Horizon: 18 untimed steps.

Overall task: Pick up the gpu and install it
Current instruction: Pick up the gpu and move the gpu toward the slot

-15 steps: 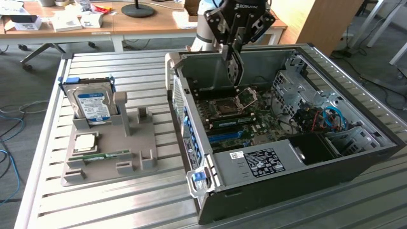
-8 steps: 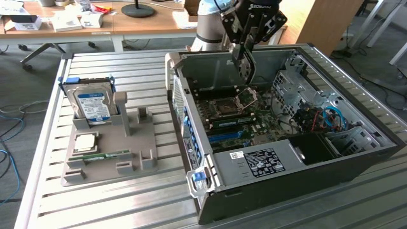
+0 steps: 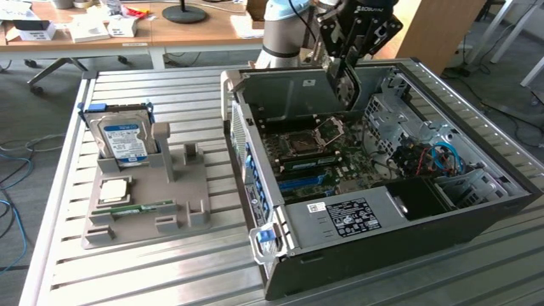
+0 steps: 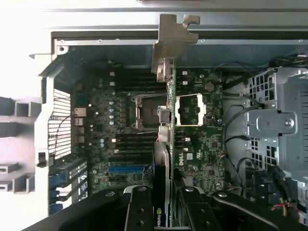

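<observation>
Overhead, the gripper [image 3: 344, 58] clasps the gpu [image 3: 348, 88] between its fingers, holding the card upright and edge-on above the motherboard [image 3: 316, 156] of the open computer case [image 3: 383, 233]. In the wrist view, the card's metal bracket [image 4: 172, 43] overlaps the case rim.

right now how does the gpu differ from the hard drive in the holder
Place: the gpu hangs over the open computer case, clamped in the gripper's fingers; the hard drive stands in the gray holder on the table.
Look: the gpu is a dark thin card with a metal bracket; the hard drive is silver with a blue label.
Both are flat rectangular parts held on edge.
</observation>
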Available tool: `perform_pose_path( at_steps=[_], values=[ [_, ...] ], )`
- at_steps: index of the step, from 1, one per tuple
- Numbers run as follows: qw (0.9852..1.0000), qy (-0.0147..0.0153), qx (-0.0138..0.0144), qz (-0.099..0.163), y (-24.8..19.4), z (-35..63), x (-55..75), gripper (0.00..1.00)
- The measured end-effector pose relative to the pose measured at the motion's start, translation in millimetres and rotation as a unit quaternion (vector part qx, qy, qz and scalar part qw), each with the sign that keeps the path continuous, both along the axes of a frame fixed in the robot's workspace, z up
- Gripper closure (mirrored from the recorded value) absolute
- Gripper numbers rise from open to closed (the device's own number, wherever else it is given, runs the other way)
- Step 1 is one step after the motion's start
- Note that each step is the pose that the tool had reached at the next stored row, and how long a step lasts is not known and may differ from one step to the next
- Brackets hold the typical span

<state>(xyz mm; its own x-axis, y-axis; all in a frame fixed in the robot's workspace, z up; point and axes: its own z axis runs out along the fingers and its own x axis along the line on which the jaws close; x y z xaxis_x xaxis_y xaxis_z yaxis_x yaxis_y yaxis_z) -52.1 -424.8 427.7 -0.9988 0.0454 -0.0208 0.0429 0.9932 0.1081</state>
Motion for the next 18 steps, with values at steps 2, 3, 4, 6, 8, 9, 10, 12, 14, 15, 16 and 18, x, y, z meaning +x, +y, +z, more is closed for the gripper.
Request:
perform_pose_path(
  at_steps=[2,3,4,6,8,9,10,12,14,15,16,18],
  values=[
    [1.0000,0.0000,0.0006,0.000,0.0,0.0,8.3,0.74],
    [1.0000,0.0000,0.0008,0.000,0.0,0.0,12.1,0.74],
    [1.0000,0.0000,0.0011,0.000,0.0,0.0,15.9,0.74],
    [1.0000,0.0000,0.0015,0.000,0.0,0.0,23.5,0.74],
    [1.0000,0.0000,0.0018,0.000,0.0,0.0,31.6,0.74],
    [1.0000,0.0000,0.0020,0.000,-0.1,0.0,35.4,0.74],
    [1.0000,0.0000,0.0022,0.000,-0.1,0.0,39.1,0.74],
    [1.0000,0.0000,0.0026,0.000,0.0,0.0,46.2,0.74],
    [1.0000,0.0000,0.0030,0.000,0.0,-0.1,53.0,0.74],
    [1.0000,0.0000,0.0032,0.000,0.0,-0.1,56.2,0.74],
    [1.0000,0.0000,0.0033,0.000,0.0,-0.1,59.7,0.74],
    [1.0000,0.0000,0.0035,0.000,0.0,0.0,65.1,0.74]
  ],
)
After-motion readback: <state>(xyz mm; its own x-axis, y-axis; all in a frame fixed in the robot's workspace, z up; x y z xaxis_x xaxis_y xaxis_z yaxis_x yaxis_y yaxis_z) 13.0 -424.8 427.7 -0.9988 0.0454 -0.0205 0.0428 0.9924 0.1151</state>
